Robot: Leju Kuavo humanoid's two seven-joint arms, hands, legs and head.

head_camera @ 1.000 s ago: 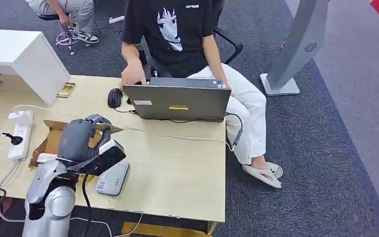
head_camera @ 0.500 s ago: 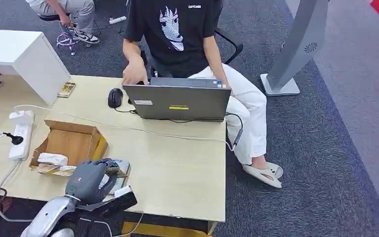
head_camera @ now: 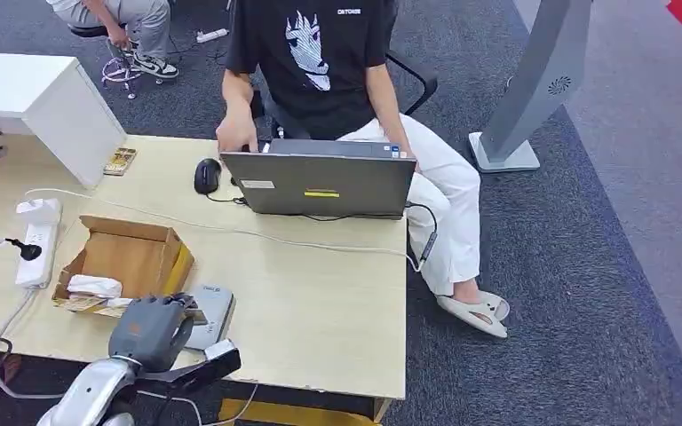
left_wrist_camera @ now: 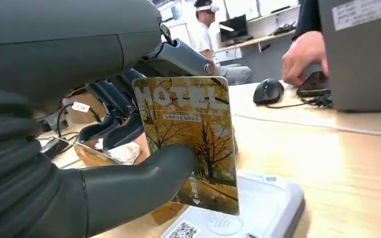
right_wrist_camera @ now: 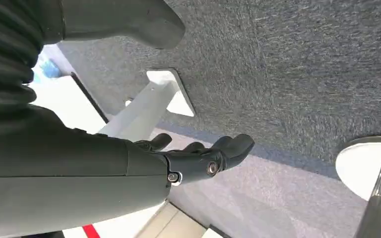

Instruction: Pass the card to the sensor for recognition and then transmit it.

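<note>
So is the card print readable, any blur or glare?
Left wrist view: the yellow autumn-tree card is sharp, large lettering legible, small print too fine; the person behind is softer. Head view: even light, no glare on the pale wooden desk.

Left hand [left_wrist_camera: 79,148] pinched the hotel card [left_wrist_camera: 193,134] upright, its lower edge just above the white sensor [left_wrist_camera: 258,213] on the tabletop [left_wrist_camera: 337,163].

**Desk layout, head view**

Open brown cardboard box [head_camera: 129,257] at left-centre of frame on pale wooden desk [head_camera: 320,302]. Flat grey-white card sensor [head_camera: 210,315] just below-right of box. Grey laptop [head_camera: 320,182] upper centre; black mouse [head_camera: 205,175] to its left. White power strip [head_camera: 35,241] at far left.
</note>
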